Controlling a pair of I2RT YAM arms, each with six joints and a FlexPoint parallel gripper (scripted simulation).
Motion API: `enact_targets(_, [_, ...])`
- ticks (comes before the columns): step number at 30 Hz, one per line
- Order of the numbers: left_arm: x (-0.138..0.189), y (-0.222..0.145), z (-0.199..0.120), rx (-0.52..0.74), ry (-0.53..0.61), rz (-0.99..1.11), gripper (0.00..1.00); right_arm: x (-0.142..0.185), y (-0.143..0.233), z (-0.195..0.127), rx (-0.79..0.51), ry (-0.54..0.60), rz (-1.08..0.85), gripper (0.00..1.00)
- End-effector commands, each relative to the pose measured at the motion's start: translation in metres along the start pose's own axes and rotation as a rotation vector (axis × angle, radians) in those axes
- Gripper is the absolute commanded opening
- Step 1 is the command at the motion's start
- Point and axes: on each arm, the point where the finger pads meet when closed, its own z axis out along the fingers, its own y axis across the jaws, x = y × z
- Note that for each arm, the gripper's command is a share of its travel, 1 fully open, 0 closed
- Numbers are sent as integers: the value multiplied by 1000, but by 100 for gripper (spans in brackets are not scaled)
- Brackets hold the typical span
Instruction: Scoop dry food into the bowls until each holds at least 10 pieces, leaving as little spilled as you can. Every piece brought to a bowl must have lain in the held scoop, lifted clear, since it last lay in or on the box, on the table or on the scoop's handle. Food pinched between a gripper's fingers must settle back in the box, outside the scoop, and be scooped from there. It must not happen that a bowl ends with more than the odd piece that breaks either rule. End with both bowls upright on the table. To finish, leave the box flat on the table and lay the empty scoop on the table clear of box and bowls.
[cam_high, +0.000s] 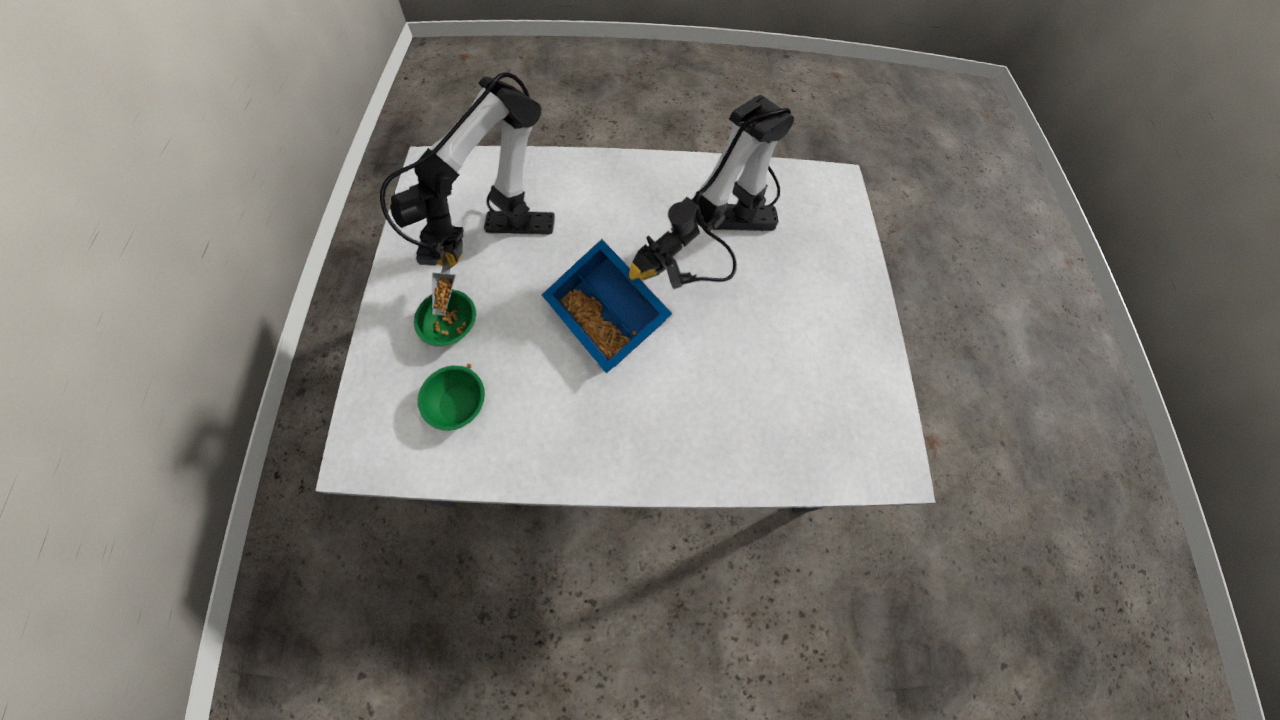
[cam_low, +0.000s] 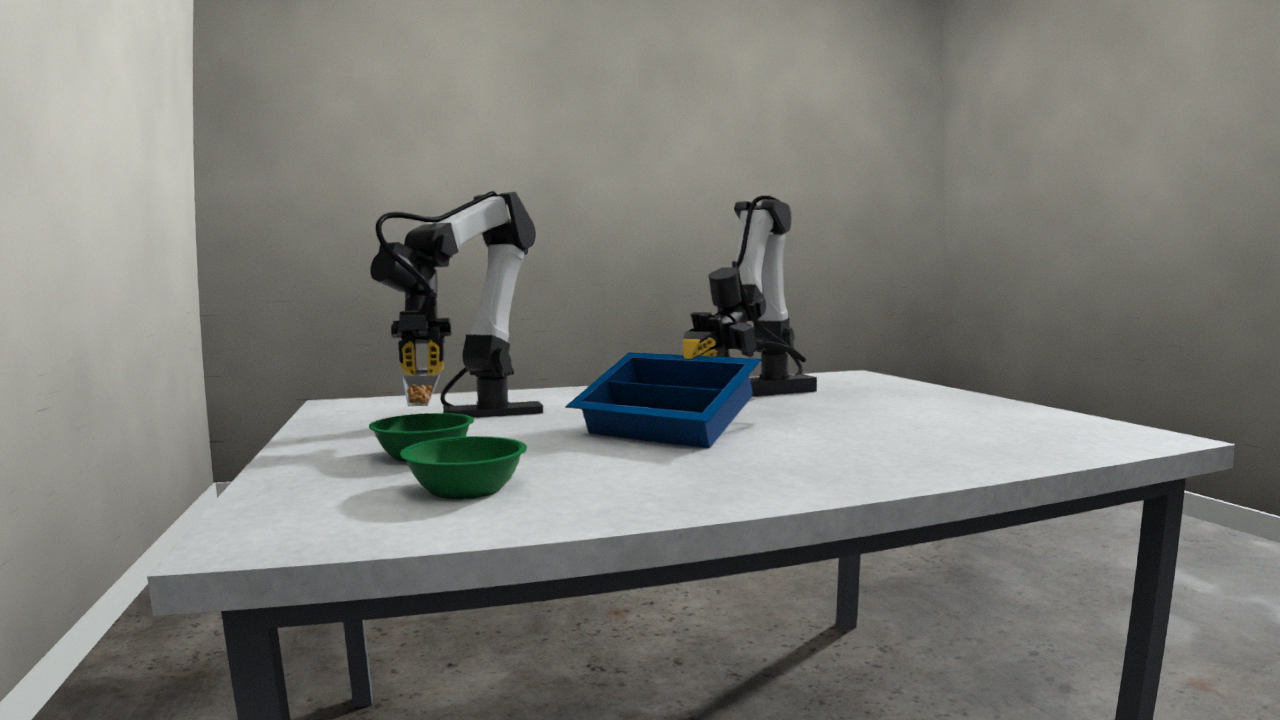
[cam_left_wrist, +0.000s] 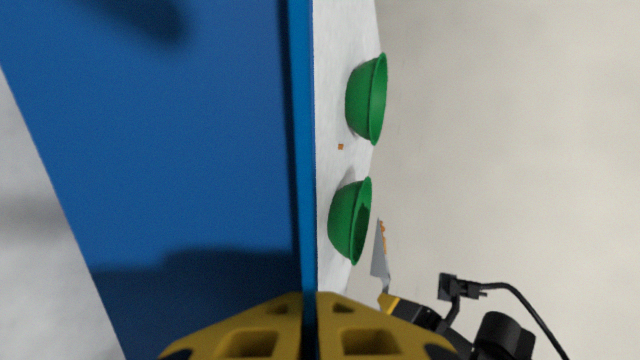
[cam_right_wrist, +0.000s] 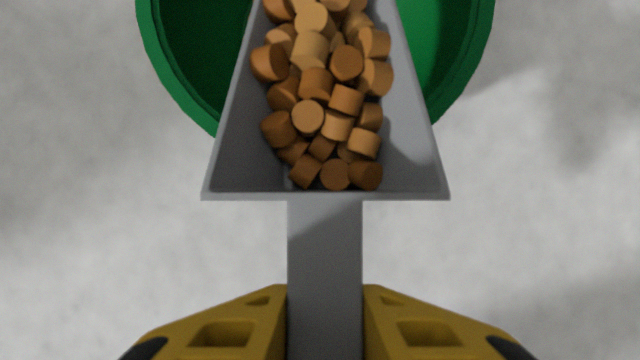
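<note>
Across the pale table (cam_high: 716, 402) (cam_low: 805, 474) — right hand (cam_high: 447, 261) (cam_low: 421, 358) (cam_left_wrist: 389, 303) (cam_right_wrist: 325, 320) closed on the loaded scoop (cam_high: 434, 297) (cam_low: 419, 384) (cam_left_wrist: 381, 260) (cam_right_wrist: 325, 240), left (cam_high: 639, 271) (cam_low: 698, 347) (cam_left_wrist: 310, 320) pinching the box's wall (cam_high: 646, 288) (cam_low: 738, 360) (cam_left_wrist: 301, 150)

Bare lab-like room — plain grey walls, stained concrete floor (cam_high: 760, 608) (cam_low: 1029, 617), two table-mounted robot arms (cam_high: 512, 161) (cam_high: 729, 170) (cam_low: 497, 286) (cam_low: 756, 241)

Scoop's front tip (cam_right_wrist: 400, 30) cut off.
</note>
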Motion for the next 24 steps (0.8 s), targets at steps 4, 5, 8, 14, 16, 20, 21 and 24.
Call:
enact_targets(4, [4, -30, 0, 86, 18, 23, 0, -16, -3, -2, 38, -85, 64, 0])
enact_targets(5, [4, -30, 0, 86, 18, 23, 0, -15, -3, -2, 38, -84, 64, 0])
enact_targets(8, [4, -30, 0, 86, 18, 23, 0, -19, -5, -5, 45, -95, 61, 0])
enact_targets(14, [4, -30, 0, 86, 18, 23, 0, -11, -7, 4, -8, -120, 84, 0])
enact_targets(16, [4, -30, 0, 86, 18, 23, 0, -10, -8, 3, -21, -147, 91, 0])
enact_targets(20, [4, -30, 0, 86, 18, 23, 0, -5, -8, 12, -91, -191, 124, 0])
enact_targets(21, [4, -30, 0, 86, 18, 23, 0, -5, -8, 13, -98, -197, 125, 0])
enact_targets(24, [4, -30, 0, 86, 18, 23, 0, -4, -9, 14, -124, -230, 137, 0])
